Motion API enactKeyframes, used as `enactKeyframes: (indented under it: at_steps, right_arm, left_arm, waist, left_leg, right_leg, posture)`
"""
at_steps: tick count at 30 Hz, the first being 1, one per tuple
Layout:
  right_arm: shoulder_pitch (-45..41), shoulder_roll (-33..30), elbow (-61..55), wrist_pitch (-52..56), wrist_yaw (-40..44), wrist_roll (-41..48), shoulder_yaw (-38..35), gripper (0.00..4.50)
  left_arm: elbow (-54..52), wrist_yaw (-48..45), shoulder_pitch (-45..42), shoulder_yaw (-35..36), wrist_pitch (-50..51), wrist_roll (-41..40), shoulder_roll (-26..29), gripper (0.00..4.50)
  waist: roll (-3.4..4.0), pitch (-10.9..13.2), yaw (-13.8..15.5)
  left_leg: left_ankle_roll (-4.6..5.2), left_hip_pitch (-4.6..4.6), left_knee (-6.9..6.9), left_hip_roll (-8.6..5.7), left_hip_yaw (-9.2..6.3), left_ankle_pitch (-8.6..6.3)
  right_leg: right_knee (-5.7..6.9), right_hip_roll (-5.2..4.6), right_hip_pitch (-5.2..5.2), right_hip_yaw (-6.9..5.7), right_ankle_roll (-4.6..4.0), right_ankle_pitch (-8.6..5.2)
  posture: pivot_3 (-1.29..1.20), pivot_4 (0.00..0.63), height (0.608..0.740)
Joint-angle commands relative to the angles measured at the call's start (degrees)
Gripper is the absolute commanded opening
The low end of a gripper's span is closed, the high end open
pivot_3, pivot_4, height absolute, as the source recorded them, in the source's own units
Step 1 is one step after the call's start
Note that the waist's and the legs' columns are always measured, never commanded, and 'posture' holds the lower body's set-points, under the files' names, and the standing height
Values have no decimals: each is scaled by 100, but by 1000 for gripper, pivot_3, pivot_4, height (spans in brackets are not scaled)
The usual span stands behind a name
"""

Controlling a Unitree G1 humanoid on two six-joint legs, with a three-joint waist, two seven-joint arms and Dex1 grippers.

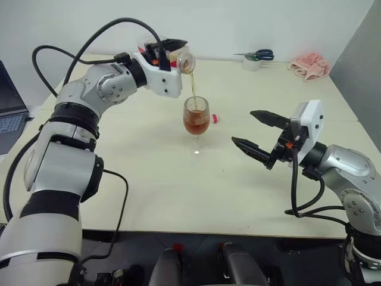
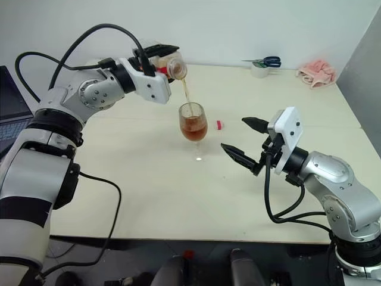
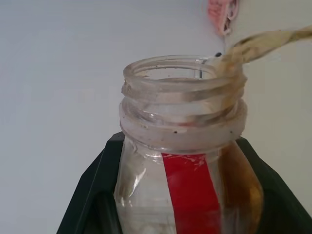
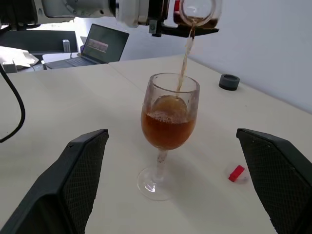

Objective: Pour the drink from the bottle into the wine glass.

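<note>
The bottle (image 1: 183, 61) lay tipped almost on its side above the wine glass (image 1: 196, 122), its long axis near level and its open mouth turned toward the robot's right and slightly down. A thin stream of the drink (image 4: 184, 61) fell from the lip into the bowl. The bottle was clear plastic with a threaded, ringed neck and a red label strip (image 3: 192, 192) down its body; a little brown liquid clung along the lower side inside. The left hand (image 1: 169, 50) was clenched around the bottle's body, its black fingers (image 3: 92, 204) pressed on either side below the shoulder.

The wine glass stood upright on the pale cream surface (image 1: 149, 179), just under the bottle's mouth. It was clear, with a rounded bowl, a thin stem and a round foot (image 4: 155, 183), and the reddish-brown, translucent drink filled roughly the lower half of the bowl with a line of foam on top. A small red cap (image 1: 215, 119) lay on the surface just beside the glass, on the robot's right.

The right hand (image 1: 255, 134) hung above the surface to the right of the glass, apart from it, fingers spread wide and grasping nothing, their dark textured pads (image 4: 80, 175) facing the glass.
</note>
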Motion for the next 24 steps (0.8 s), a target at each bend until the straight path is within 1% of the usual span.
enactKeyframes:
  at_steps: [1, 4, 6, 7, 9, 11, 14, 17, 20, 24]
  right_arm:
    - [-301, -17, -57, -110, 98, 81, -45, 4500]
    - [-727, 52, 85, -91, 171, 195, -37, 4500]
    - [-1145, 122, 234, -36, 185, 235, 36, 4500]
    - [-1268, 132, 297, -17, 197, 244, 51, 4500]
    - [-1922, 274, 613, 136, 63, 128, 292, 4500]
    - [-2415, 395, 857, 302, 34, 87, 500, 4500]
    - [-3021, 561, 1169, 473, 349, 35, 1003, 4500]
    - [-3365, 732, 1503, 509, 495, -232, 1468, 4500]
    - [-3527, 928, 1710, 508, 649, -382, 1770, 4500]
    - [-3661, 1178, 1963, 530, 725, -615, 2027, 4500]
  left_arm:
    - [-150, -906, 194, 594, 380, -1004, 1, 2110]
    - [-397, -1513, 483, 1073, 920, -1752, 0, 2104]
    - [-699, -1811, 739, 1508, 1537, -2373, -34, 2103]
    - [-853, -1887, 832, 1641, 1774, -2548, -56, 2103]
    - [-1324, -1815, 1193, 2225, 2793, -3229, -85, 2102]
    - [-1853, -1637, 1556, 2626, 3636, -3636, -75, 2102]
    - [-2757, -955, 2371, 3303, 4869, -4182, -165, 2102]
    - [-3544, -455, 3103, 3682, 5451, -4429, -340, 2102]
    - [-4097, -103, 3695, 3761, 5763, -4397, -487, 2102]
    - [-4557, 130, 4234, 3915, 5983, -4554, -711, 2102]
  waist:
    - [0, 0, -34]
    - [0, 0, -68]
    - [0, 0, -84]
    - [0, 0, -85]
    - [1, 0, -107]
    - [1, -1, -135]
    - [3, -2, -182]
    - [3, -3, -184]
    - [1, -4, -145]
    - [0, -5, -52]
  left_leg:
    - [0, 4, 0, 0, 2, 0]
    - [0, 13, -1, 3, 4, 0]
    - [1, 16, 0, 4, 4, 0]
    - [1, 17, 0, 5, 2, 0]
    - [1, 17, 1, 7, 0, 0]
    - [1, 19, 2, 9, -3, 0]
    - [1, 22, 1, 14, -8, 0]
    - [0, 24, 0, 18, -14, 0]
    - [-1, 22, 2, 16, -23, 1]
    - [-2, 15, 6, 9, -28, 2]
  right_leg:
    - [4, 0, 0, 1, 0, 0]
    - [19, 2, 0, 3, -5, -3]
    - [28, 5, -1, 3, -7, -4]
    - [31, 5, -2, 1, -8, -5]
    - [31, 6, -1, -1, -8, -5]
    - [35, 6, -1, -2, -9, -5]
    - [36, 6, 0, -6, -12, -7]
    - [39, 3, -1, -8, -14, -7]
    - [38, 0, 0, -15, -14, -7]
    - [35, -15, 0, -19, -15, -7]
  posture:
    - [0, 150, 740]
    - [0, 150, 740]
    - [0, 150, 740]
    - [0, 150, 740]
    - [0, 150, 740]
    - [0, 150, 740]
    - [0, 150, 740]
    - [0, 150, 740]
    - [0, 150, 740]
    - [0, 150, 740]
